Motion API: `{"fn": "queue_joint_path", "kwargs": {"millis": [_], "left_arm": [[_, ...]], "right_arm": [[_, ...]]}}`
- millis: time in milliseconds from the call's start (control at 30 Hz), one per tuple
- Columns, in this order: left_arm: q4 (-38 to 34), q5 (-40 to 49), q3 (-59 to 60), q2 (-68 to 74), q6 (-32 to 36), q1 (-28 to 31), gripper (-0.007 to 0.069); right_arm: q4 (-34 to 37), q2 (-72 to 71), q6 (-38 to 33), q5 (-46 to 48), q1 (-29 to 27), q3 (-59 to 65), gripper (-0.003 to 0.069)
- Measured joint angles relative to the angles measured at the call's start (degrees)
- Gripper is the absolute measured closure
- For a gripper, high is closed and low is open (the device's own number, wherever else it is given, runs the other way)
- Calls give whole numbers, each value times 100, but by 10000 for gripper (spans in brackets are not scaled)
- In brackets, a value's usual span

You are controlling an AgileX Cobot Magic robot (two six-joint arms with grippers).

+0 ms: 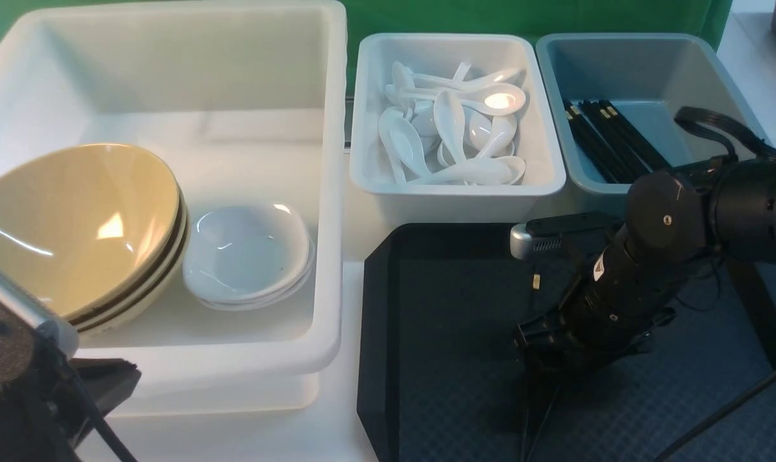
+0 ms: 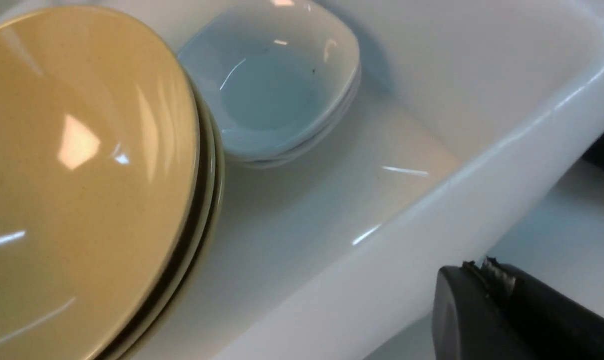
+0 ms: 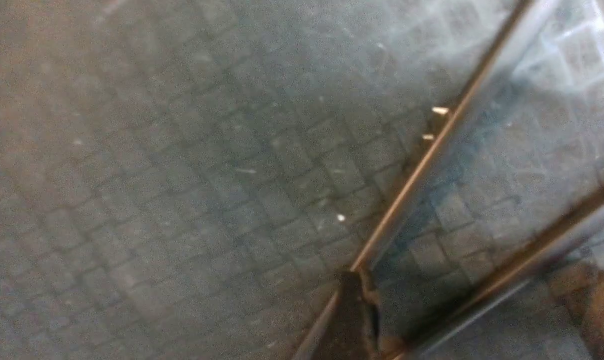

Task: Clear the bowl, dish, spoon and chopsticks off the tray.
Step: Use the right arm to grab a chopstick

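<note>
where the right arm bends down over the black tray [image 1: 439, 308], its hand [image 3: 474, 307] stands low against the diamond-patterned floor with its fingers [image 3: 354, 315] well apart. the chopsticks [image 3: 421, 165] lie flat on that tray, splayed rather than parallel. in the right wrist view one stick runs up from just beside one finger and the other crosses the gap between the two fingers; neither is pinched. from the front the arm hides nearly all of them, with only a gold band showing beside it and their other ends below the hand.

the bowl [image 1: 73, 218] sits tilted on top of a stack of like tan bowls at the left of the large white tub [image 1: 169, 19]. the dish [image 1: 246, 250] tops a small stack of white dishes just beside them. white spoons [image 1: 455, 128] are heaped in the smaller white tub [image 1: 458, 192] behind the tray, and the grey-blue bin [image 1: 644, 51] to its right holds more black sticks [image 1: 609, 141].

the left hand [image 2: 491, 290] hangs low outside the large tub's near wall, over the white table [image 1: 349, 410]. only its black tip shows, but it is closed; nothing is seen in it.
</note>
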Motion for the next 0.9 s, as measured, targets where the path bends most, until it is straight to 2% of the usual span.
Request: {"fn": "queue_joint_path", "kwargs": {"millis": [200,433,533,600,633,700,833,900], "left_arm": [[-18,-214,70,-4,-39,0,636],[-65,-269,70,-6,-39,0,636],[-72,-269,70,-6,-39,0,636],[-77,-274,70,-6,-39,0,636],[-77,-274,70,-6,-39,0,636],[-84,-305,70,-6,-39,0,636],[-84,-325,70,-6,-39,0,636],[-72,-345,70,-6,-41,0,636]], "right_arm": [[-40,38,634,-522,377,-31,79],[-243,334,744,-600,628,-306,95],[-609,555,616,-430,814,-567,134],[-1180,714,600,-54,1012,-828,221],[-1204,721,600,-40,1026,-842,228],[-1557,759,744,121,1217,-948,361],[-1755,753,760,284,1286,-961,538],[-1880,716,703,465,1236,-955,555]]}}
